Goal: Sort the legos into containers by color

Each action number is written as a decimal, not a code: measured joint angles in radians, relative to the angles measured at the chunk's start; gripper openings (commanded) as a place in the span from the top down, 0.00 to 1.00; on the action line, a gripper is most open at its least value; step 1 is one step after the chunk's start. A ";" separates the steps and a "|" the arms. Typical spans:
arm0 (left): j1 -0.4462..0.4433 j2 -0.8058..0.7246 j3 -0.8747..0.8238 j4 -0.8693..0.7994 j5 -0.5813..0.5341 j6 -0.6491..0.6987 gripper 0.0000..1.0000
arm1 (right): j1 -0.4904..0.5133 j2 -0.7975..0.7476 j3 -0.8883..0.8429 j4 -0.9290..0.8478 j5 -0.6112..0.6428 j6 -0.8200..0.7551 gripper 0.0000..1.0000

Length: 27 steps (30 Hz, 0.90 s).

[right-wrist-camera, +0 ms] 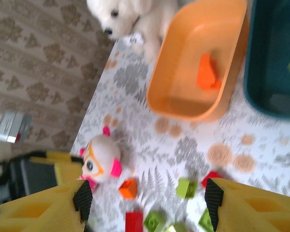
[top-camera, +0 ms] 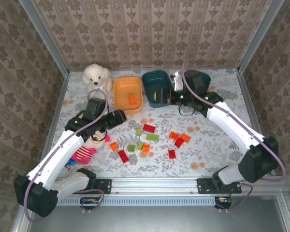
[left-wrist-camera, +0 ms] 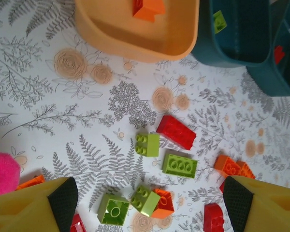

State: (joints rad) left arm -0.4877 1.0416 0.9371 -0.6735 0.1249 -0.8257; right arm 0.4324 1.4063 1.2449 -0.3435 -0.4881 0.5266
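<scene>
My left pincer point(left-wrist-camera: 150, 200) is spread wide, holding nothing (right pincer point(right-wrist-camera: 145, 198) likewise); legos point(left-wrist-camera: 180, 165) lie beneath it, orange tub point(left-wrist-camera: 135, 46) at 12 o'clock.

the bench point(top-camera: 217, 154) wore white cloth printed with grey ferns and peach roses. one tub point(top-camera: 118, 94) was orange, two other tubs point(top-camera: 152, 82) dark teal. the legos point(left-wrist-camera: 176, 131) were red, orange and light green. the plush dog point(top-camera: 96, 76) was white, the plush toy point(top-camera: 84, 153) pink and yellow. the wall point(top-camera: 150, 34) showed beige damask. the left tool point(left-wrist-camera: 150, 205) had yellow fingers point(left-wrist-camera: 29, 210) with black pads point(left-wrist-camera: 64, 199)
</scene>
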 measured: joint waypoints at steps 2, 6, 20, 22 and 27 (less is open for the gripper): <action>-0.003 0.012 0.000 -0.012 0.003 0.000 0.20 | 0.000 -0.063 -0.085 0.005 -0.038 0.004 0.33; -0.013 0.025 -0.001 -0.058 -0.005 -0.008 0.24 | 0.013 -0.189 -0.195 -0.003 -0.089 0.003 0.32; -0.193 0.198 -0.140 -0.193 -0.138 -0.258 0.27 | 0.156 -0.254 -0.379 0.005 -0.192 0.003 0.31; -0.193 0.219 -0.174 -0.172 -0.161 -0.293 0.29 | 0.156 -0.245 -0.378 0.005 -0.194 0.003 0.31; -0.192 0.256 -0.220 -0.137 -0.206 -0.346 0.31 | 0.158 -0.217 -0.372 0.006 -0.198 0.003 0.31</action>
State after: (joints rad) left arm -0.6792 1.2980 0.7166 -0.8108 -0.0811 -1.1717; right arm 0.5900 1.1893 0.8734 -0.3374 -0.6861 0.5297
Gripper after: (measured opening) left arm 0.700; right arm 0.688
